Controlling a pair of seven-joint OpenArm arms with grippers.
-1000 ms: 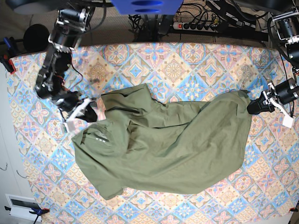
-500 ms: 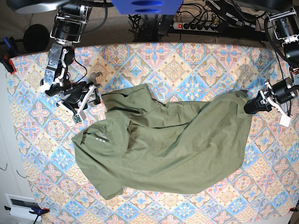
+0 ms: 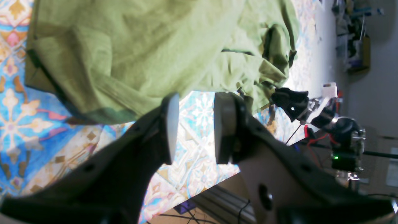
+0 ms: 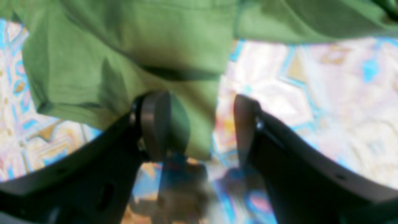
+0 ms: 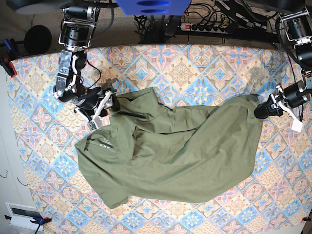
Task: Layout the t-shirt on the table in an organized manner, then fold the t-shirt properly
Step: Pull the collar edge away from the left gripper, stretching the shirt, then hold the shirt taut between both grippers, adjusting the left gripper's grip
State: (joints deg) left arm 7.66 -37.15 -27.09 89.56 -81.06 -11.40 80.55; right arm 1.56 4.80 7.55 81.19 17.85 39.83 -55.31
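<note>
Base view, olive t-shirt rumpled, askew

The right claw has moved down and slightly across at the t-shirt's upper-left edge. Its jaws, shut a second ago, now stand apart around that edge.

right wrist view blurred, t-shirt cut off at top edge, neck print unreadable
</note>
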